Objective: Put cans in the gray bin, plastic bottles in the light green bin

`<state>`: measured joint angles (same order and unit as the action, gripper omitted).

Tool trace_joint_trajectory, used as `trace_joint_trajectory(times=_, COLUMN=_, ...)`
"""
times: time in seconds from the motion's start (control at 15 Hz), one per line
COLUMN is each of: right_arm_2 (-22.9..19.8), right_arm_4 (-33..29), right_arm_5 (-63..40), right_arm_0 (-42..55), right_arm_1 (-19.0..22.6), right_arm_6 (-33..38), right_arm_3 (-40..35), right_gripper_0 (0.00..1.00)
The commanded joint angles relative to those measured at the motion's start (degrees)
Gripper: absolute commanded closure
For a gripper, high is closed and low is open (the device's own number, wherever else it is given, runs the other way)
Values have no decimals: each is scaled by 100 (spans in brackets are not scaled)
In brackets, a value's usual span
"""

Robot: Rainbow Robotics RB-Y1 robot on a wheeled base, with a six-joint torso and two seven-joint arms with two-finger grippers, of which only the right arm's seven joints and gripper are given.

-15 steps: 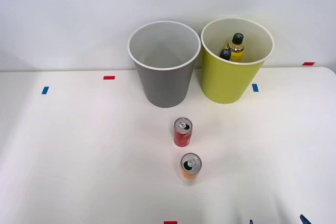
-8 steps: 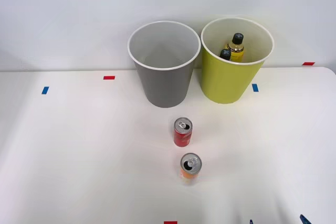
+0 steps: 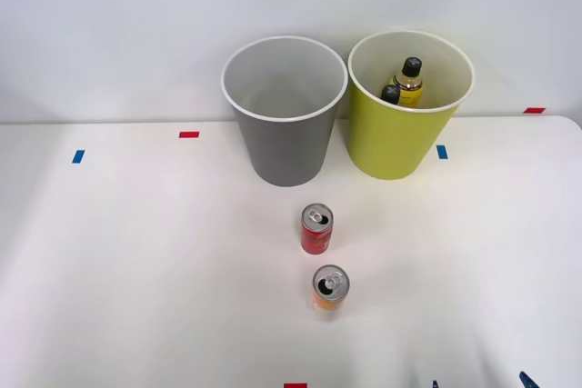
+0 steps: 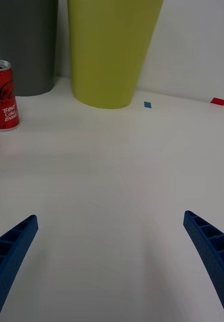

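A red can (image 3: 316, 229) stands upright on the white table, in front of the gray bin (image 3: 284, 115). An orange can (image 3: 329, 291) stands upright just nearer to me. The light green bin (image 3: 409, 111) is to the right of the gray one and holds two black-capped plastic bottles (image 3: 406, 81). My right gripper (image 4: 112, 261) is open and low over the table, nothing between its blue fingers (image 4: 212, 251). From the wrist, the red can (image 4: 3, 95) stands apart ahead, with the gray bin (image 4: 23, 45) and light green bin (image 4: 112, 50) behind. Blue fingertips (image 3: 525, 379) peek in at the front view's bottom edge.
Small red tape marks (image 3: 188, 134) and blue tape marks (image 3: 77, 156) dot the table (image 3: 136, 261). A plain white wall rises behind the bins. Bare table lies between my gripper and the cans.
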<state>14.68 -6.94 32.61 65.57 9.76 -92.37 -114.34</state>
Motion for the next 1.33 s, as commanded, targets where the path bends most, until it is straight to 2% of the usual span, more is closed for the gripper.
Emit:
trace_joint_trajectory(times=0.07, right_arm_2=0, right_arm_4=0, right_arm_5=0, right_arm_0=0, right_arm_1=0, right_arm_6=0, right_arm_3=0, right_gripper_0=0)
trace_joint_trajectory(times=1.33, right_arm_2=0, right_arm_4=0, right_arm_5=0, right_arm_0=0, right_arm_1=0, right_arm_6=0, right_arm_3=0, right_gripper_0=0)
